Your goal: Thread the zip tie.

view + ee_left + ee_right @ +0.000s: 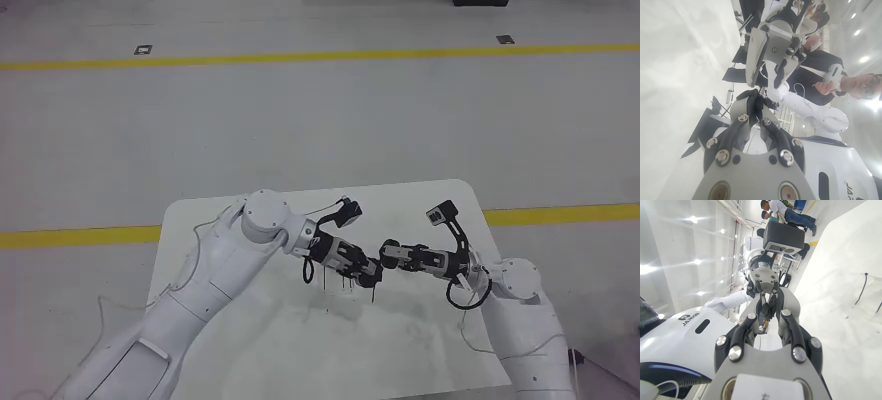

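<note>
My left arm (200,290) and right arm (520,305) both bend inward from the near side of the white table (420,340). The two tools meet nose to nose above its middle. My left gripper (753,99) has its black pads pressed together; I cannot tell whether anything thin sits between them. My right gripper (387,251) points straight at it, and I cannot tell whether it is closed. A black zip tie (862,289) rests by a clear plastic piece (874,298) on the table, apart from both grippers. Beyond the table a yellow floor line (300,57) runs across.
</note>
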{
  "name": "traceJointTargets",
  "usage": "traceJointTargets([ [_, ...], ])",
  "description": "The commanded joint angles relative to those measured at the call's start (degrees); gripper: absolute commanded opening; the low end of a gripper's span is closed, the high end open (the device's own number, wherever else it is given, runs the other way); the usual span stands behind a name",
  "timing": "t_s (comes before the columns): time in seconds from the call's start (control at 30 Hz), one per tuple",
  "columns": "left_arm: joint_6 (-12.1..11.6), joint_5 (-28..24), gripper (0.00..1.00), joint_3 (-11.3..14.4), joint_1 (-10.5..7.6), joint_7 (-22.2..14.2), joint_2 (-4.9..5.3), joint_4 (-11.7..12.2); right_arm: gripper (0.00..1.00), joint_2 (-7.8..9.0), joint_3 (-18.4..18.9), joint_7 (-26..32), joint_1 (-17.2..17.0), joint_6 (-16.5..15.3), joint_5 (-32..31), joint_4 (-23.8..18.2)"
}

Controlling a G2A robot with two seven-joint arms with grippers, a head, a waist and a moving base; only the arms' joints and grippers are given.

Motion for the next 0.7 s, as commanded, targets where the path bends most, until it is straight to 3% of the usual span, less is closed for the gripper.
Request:
traceJointTargets([
  [0.0, 0.1, 0.0, 0.00, 0.5, -0.18, 0.0, 0.08, 0.0, 0.19, 0.08, -0.1, 0.0, 0.1, 0.0, 0.0, 0.0],
  [0.67, -0.3, -2.4, 0.00, 3.9, -1.46, 1.8, 0.42, 0.5, 0.14, 1.32, -1.5, 0.0, -0.4, 0.0, 0.3, 0.0],
])
